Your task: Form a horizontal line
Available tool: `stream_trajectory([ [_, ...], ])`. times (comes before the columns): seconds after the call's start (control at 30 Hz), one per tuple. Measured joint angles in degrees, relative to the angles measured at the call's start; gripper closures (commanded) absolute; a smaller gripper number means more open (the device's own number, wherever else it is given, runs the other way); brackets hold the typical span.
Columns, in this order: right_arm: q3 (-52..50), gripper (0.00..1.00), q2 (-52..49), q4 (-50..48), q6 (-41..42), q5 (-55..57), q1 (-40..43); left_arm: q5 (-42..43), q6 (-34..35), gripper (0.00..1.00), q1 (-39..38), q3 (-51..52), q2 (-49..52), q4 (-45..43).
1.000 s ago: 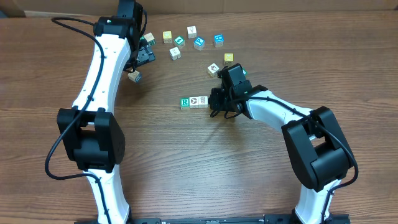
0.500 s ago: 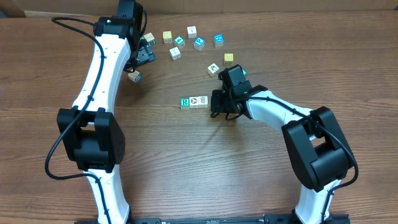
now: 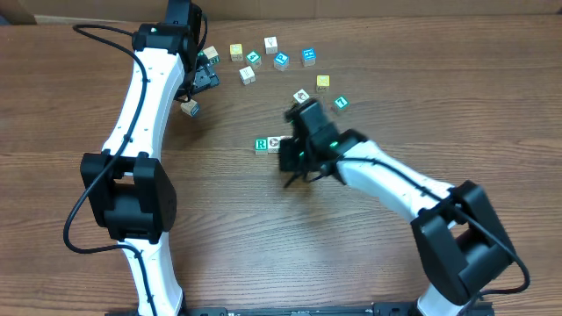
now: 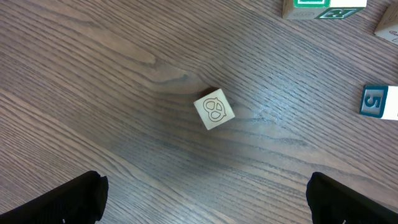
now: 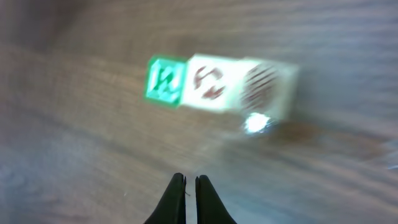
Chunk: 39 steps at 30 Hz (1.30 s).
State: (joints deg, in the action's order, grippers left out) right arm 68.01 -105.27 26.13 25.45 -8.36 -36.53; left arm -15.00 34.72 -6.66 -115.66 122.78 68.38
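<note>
I'm holding right gripper [image 5: 186, 182] pinched together, empty, just beside the row [image 5: 219, 84], likely so the closed tips work as a pusher to square its three touching cubes; left gripper [image 4: 205, 196] is hanging wide apart over a loose cube [image 4: 214, 109].

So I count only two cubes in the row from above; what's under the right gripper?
Overhead, the shut right gripper hides that spot. Its wrist view shows a blurred third cube touching the picture cube beside the green R cube.

Grn R on row cube [image 3: 261, 144], 5 on teal cube [image 4: 375, 101].
</note>
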Motion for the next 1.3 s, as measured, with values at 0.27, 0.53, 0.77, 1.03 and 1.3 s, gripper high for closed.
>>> stream_trajectory([
  [0.27,0.0,0.96,-0.42,-2.67,0.02,8.46,-7.61,0.0,0.0,0.0,0.0,0.0,0.0,0.0],
  [0.53,0.0,0.96,-5.57,-7.58,0.02,11.37,-9.46,0.0,0.0,0.0,0.0,0.0,0.0,0.0],
  [0.77,0.0,0.96,-7.78,-9.31,0.02,12.44,-9.29,0.0,0.0,0.0,0.0,0.0,0.02,0.0],
  [1.03,0.0,0.96,-9.73,-10.73,0.02,15.08,-9.29,0.0,0.0,0.0,0.0,0.0,0.0,0.0],
  [1.3,0.02,0.96,-10.19,-12.09,0.02,16.7,-9.29,0.0,0.0,0.0,0.0,0.0,0.0,0.0],
])
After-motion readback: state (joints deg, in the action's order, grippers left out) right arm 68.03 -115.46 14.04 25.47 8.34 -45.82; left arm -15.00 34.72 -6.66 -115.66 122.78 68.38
